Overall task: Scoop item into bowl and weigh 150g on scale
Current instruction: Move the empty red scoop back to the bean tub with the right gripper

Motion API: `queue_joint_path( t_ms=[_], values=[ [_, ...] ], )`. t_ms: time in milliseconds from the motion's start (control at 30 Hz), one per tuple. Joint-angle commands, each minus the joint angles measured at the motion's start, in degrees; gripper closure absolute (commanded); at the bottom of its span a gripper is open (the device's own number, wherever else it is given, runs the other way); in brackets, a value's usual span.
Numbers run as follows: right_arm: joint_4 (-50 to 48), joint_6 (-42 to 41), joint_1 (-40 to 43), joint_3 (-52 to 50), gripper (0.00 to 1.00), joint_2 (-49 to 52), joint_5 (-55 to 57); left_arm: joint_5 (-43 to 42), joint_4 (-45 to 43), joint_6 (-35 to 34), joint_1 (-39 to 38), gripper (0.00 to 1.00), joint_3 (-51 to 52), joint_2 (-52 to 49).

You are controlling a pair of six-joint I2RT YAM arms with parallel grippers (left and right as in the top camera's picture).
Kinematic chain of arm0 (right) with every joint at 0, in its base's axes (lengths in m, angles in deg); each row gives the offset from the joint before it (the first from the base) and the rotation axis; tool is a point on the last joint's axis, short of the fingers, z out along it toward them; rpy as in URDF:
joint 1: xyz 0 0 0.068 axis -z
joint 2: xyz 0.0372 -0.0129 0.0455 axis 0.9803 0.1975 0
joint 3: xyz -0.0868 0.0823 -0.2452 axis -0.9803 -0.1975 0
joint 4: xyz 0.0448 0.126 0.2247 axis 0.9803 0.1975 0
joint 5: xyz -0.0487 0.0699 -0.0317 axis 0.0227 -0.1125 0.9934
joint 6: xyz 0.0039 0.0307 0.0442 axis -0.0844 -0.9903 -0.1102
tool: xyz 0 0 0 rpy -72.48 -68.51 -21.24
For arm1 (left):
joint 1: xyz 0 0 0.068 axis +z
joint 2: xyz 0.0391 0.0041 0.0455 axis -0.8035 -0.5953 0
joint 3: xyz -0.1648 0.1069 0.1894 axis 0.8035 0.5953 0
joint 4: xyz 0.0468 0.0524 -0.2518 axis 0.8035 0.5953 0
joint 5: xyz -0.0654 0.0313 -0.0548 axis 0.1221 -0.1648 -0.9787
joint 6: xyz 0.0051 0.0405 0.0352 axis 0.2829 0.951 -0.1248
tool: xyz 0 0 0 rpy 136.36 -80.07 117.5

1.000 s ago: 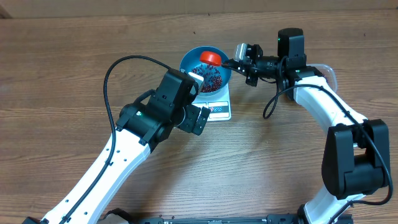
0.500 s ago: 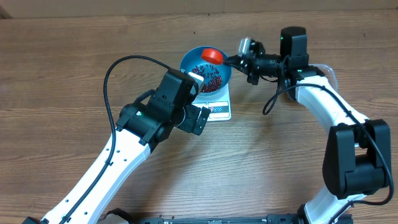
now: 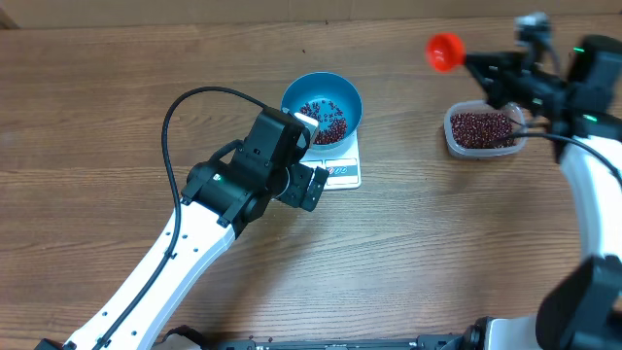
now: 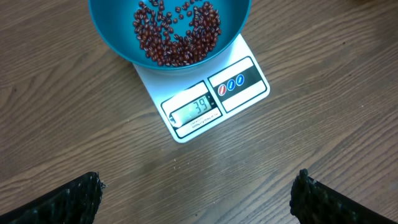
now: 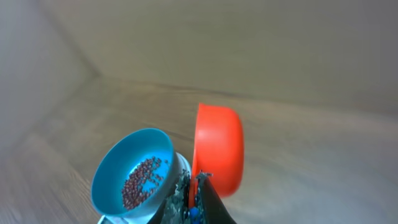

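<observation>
The left gripper (image 4: 198,186) hangs just on the near side of the scale (image 4: 211,93), its two dark fingers (image 4: 74,199) spread as wide as they go and nothing between them. It touches neither the scale nor the bowl. The scale is a small white rectangle lying flat on the wooden table (image 3: 117,87). Its front edge faces the left gripper, and the display there reads 39.

The blue bowl (image 4: 112,31) sits on the far part of the scale and covers most of the platform. A shallow layer of small dark red beans (image 4: 177,34) lies across its bottom, well below the rim.

Well to the right of the scale, and a little farther back, stands a clear plastic tub (image 3: 449,136) on the table, holding a much larger heap of the same beans.

Behind the tub, the right gripper (image 3: 498,73) is closed tight on the handle of an orange scoop (image 3: 445,51). It holds the scoop in the air above the table with the cup tipped onto its side. Whether any beans are in the cup cannot be made out.
</observation>
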Motion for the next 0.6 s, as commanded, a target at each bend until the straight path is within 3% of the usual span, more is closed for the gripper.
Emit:
queue_joint_path(
  t_ms=[0,333,567],
  values=[
    [8.6,-3.3,5.2,1.3,0.96,-5.1,5.6,-0.3,0.0,1.3,-0.1,0.00,-0.7,-0.5],
    [29.2,0.2,6.2,1.3,0.96,-7.4,28.1,-0.3,0.0,1.3,-0.1,0.00,-0.7,-0.5],
    [33.3,1.7,6.2,1.3,0.96,-7.4,29.8,-0.3,0.0,1.3,-0.1,0.00,-0.7,-0.5]
  ],
)
